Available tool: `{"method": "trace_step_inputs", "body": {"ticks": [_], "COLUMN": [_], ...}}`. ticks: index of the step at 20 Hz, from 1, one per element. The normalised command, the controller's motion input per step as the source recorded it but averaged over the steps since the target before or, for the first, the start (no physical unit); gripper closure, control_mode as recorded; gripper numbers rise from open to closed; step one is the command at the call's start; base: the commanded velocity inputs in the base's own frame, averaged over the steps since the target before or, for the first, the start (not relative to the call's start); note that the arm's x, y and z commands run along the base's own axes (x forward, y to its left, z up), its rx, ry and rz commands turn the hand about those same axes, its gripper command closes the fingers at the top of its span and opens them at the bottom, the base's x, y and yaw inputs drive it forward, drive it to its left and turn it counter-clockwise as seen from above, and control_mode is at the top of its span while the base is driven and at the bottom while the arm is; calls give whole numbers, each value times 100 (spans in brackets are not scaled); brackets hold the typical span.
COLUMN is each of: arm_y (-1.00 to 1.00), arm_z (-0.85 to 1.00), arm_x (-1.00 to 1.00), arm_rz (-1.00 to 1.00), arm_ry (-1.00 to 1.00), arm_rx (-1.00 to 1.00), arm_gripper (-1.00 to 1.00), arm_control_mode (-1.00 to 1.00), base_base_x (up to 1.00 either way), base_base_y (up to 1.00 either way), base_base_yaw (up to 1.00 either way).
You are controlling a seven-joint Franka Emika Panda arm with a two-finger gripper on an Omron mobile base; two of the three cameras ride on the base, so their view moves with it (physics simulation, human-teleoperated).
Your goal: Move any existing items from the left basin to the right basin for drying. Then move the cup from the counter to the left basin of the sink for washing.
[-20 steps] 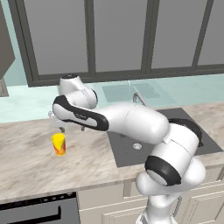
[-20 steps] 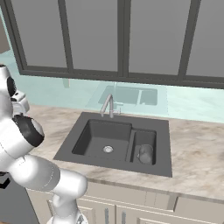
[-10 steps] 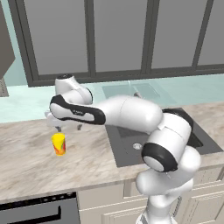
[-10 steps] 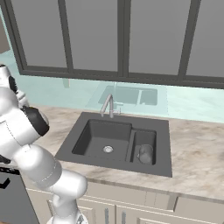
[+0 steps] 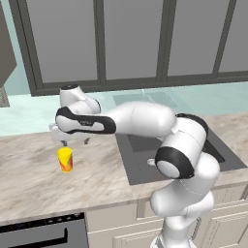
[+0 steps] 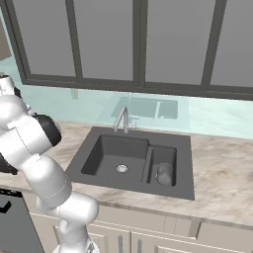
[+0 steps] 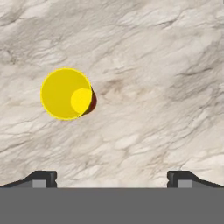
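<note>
The yellow cup (image 5: 65, 159) with red-orange patches stands upright on the beige marble counter (image 5: 34, 179), left of the sink. My gripper (image 5: 76, 143) hangs just above it and slightly to its right, pointing down, open and empty. In the hand view the cup (image 7: 65, 93) is seen from above, up and to the left of the gap between the wide-apart fingertips (image 7: 42, 177). The small dark grey cylinder (image 6: 164, 173) sits in the narrow right basin (image 6: 163, 154). The wide left basin (image 6: 111, 153) holds just its silver drain (image 6: 121, 169).
A curved silver faucet (image 6: 121, 118) stands behind the sink (image 6: 133, 188). My own arm stretches from the base across the sink's left side to the cup. Dark-framed cabinets line the back wall. A dark appliance front (image 5: 43, 235) sits below the counter edge.
The arm's elbow has shifted slightly over the sink while the hand stayed just above the cup. Cup and grey cylinder stayed put. The jaws remain open.
</note>
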Motion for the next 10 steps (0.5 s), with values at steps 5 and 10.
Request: {"method": "trace_step_inputs", "body": {"ticks": [5, 10], "arm_y": [4, 5], "arm_z": [-14, -15], "arm_x": [16, 16], "arm_rz": [0, 0], "arm_ry": [0, 0], "arm_rx": [0, 0], "arm_gripper": [-100, -100], "arm_control_mode": [-100, -100], "base_base_x": [0, 0], "base_base_y": [0, 0], "base_base_yaw": [0, 0]}}
